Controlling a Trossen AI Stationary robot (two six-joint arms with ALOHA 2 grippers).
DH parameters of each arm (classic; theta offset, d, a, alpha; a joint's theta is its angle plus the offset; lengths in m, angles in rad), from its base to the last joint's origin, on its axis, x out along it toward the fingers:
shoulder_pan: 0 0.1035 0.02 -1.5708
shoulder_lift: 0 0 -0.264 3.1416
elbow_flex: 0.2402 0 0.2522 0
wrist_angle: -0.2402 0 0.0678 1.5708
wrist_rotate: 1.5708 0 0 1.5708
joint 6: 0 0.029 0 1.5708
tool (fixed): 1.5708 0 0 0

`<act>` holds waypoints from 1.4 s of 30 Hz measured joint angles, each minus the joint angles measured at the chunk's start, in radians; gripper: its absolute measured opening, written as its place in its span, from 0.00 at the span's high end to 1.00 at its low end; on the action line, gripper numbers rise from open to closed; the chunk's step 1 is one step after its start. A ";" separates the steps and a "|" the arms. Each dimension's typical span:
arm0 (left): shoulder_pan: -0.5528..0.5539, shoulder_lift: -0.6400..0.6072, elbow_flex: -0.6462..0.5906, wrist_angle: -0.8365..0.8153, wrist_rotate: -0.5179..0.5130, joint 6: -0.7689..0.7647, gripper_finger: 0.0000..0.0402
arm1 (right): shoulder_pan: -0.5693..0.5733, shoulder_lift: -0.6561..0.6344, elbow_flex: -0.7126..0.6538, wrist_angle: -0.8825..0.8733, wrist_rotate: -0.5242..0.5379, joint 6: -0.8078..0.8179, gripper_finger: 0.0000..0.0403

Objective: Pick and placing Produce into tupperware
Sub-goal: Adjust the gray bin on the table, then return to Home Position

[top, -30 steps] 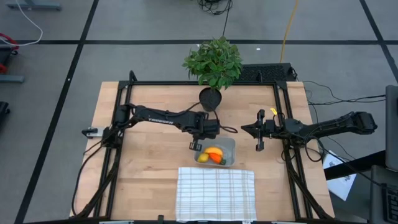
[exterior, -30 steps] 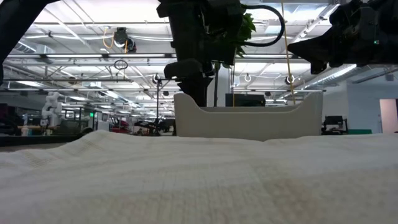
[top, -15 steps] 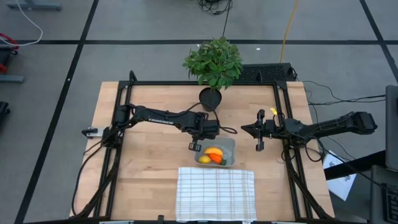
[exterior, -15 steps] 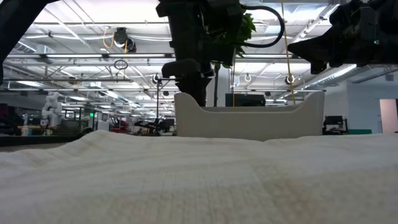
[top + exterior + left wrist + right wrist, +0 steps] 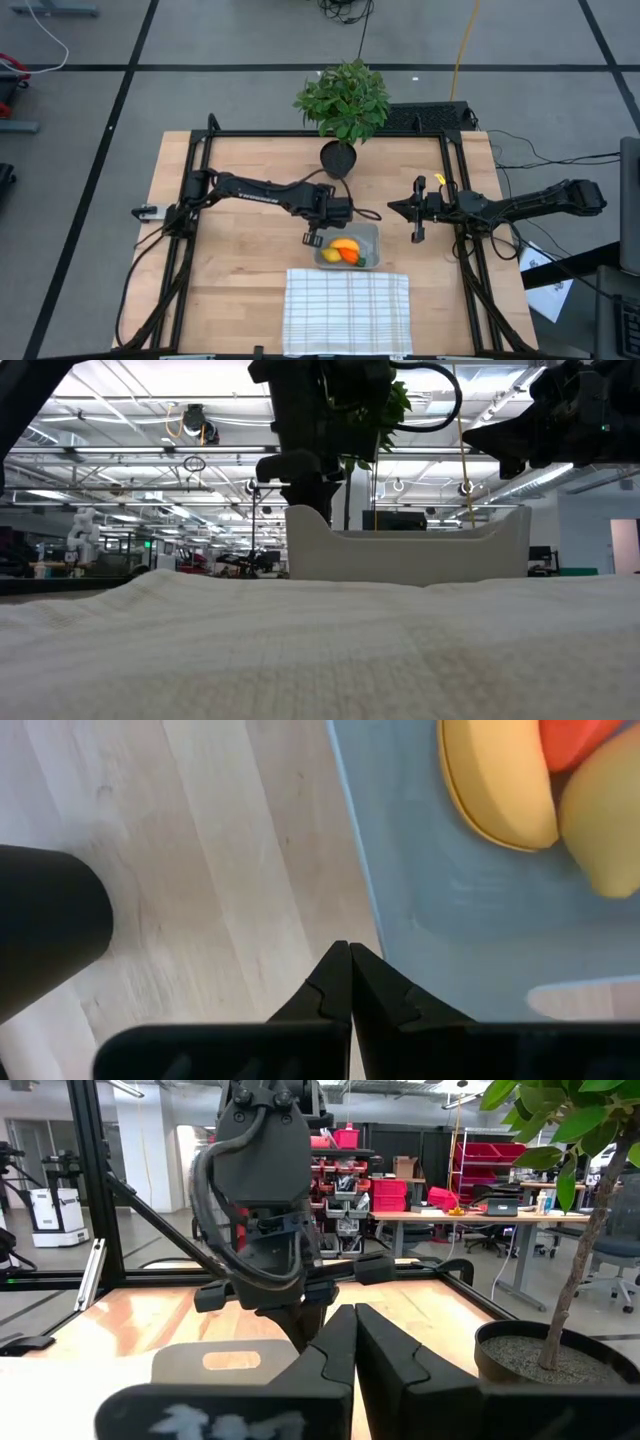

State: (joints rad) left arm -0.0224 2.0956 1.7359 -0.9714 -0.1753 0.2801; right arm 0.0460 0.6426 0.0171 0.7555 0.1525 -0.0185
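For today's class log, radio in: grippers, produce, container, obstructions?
Left gripper shut, at grey plastic container's left rim. Right gripper shut, waiting right of it. Yellow banana, orange carrot, yellow lemon inside. Nothing obstructing.

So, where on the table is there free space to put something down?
Bare wood lies left of the checked cloth, below the left arm, and between the container and the right gripper. It is crowded around the container: the left gripper, plant pot and cloth stand close.
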 joint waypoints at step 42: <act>0.053 -0.782 -0.364 0.310 -0.148 0.108 1.00 | 0.002 -0.087 0.092 -0.257 -0.027 0.012 1.00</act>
State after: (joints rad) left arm 0.0303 1.3135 1.3715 -0.6617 -0.3237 0.3880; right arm 0.0479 0.5561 0.1093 0.4984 0.1253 -0.0067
